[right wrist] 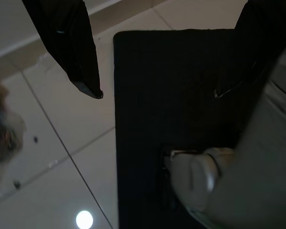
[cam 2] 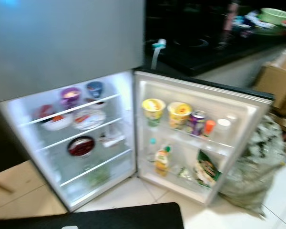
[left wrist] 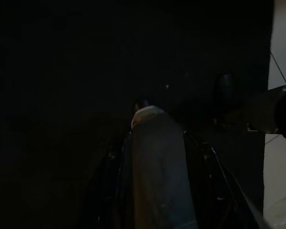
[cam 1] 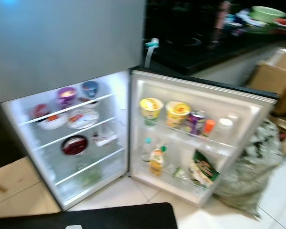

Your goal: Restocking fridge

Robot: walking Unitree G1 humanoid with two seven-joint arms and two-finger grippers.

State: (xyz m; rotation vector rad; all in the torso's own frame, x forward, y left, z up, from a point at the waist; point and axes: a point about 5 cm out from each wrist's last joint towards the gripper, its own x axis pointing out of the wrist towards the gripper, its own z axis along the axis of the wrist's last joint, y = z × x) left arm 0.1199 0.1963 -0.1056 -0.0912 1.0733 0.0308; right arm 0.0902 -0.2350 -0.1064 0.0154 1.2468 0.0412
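Holding blurry cups [cam 1: 151, 109], seemingly noodles, fridge door [cam 1: 250, 124] stands open.

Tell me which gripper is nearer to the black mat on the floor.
Right, probably. The right gripper hangs open above the black mat, with one finger just outside its edge, over the tiled floor. The left wrist view is too dark to place the other one.

Fridge shelf [cam 1: 69, 110]: plate [cam 1: 82, 118]. Door shelf [cam 1: 190, 136]: two cups [cam 1: 151, 109], can [cam 1: 196, 122].
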